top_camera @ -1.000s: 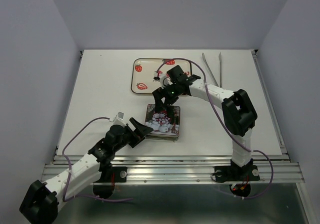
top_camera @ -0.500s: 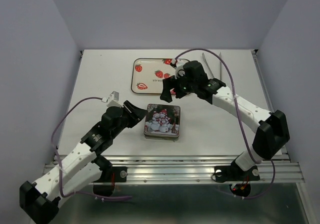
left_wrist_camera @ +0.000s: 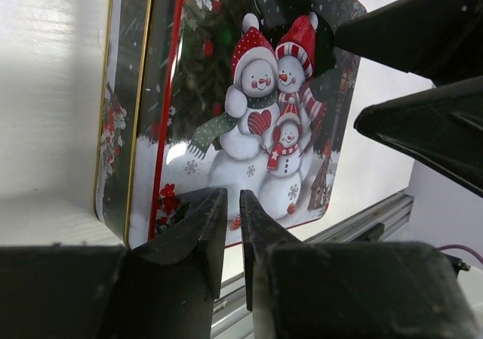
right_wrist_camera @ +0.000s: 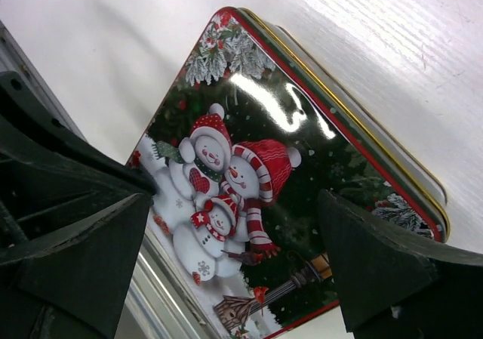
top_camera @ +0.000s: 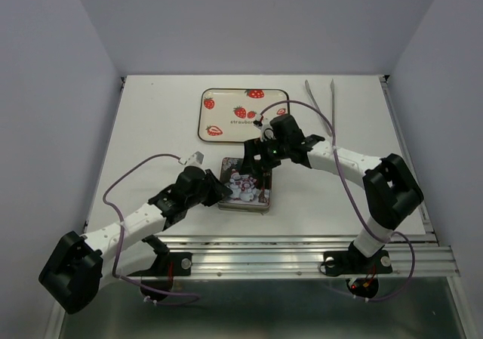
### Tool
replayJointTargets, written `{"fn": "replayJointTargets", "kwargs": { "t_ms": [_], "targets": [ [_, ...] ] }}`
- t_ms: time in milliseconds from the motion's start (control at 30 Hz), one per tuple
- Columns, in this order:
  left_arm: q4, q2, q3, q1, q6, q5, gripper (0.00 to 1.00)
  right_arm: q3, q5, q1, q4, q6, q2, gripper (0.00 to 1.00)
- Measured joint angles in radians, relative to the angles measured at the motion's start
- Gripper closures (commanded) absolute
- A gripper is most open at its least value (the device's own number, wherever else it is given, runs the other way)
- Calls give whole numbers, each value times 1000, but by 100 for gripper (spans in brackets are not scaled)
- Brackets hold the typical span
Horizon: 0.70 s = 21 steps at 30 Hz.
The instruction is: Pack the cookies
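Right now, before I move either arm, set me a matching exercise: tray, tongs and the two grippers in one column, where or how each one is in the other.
Column one:
1. tray
2. tongs
3. left gripper
4. right gripper

Column two:
A. open, over the tin
B. far right of the table
C. shut, at the tin's left edge
D. far centre, behind the tin

Pairs: 1-D, 2-B, 3-C, 4-A

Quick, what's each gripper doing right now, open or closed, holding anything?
Left gripper: closed at the tin edge, nothing seen between its jaws.
Right gripper: open over the tin, holding nothing.
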Motion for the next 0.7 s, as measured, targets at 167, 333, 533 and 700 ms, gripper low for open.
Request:
{"fn": "replayJointTargets", "kwargs": {
  "t_ms": [167,333,533,700],
  "targets": [
    [12,-61,-47,0,-45,-2,74,0,2,0,16,4,-1,0],
    [-109,-136,11,-2,-17,-56,1,2,93,5,-17,9,-35,0],
    [-341,-180,305,-5,40,-357,1,-24,329,-80,-45,64,-208,0],
    [-362,-175,484,55,125,-604,1,-158,520,-455,-15,164,-446,0]
  ]
}}
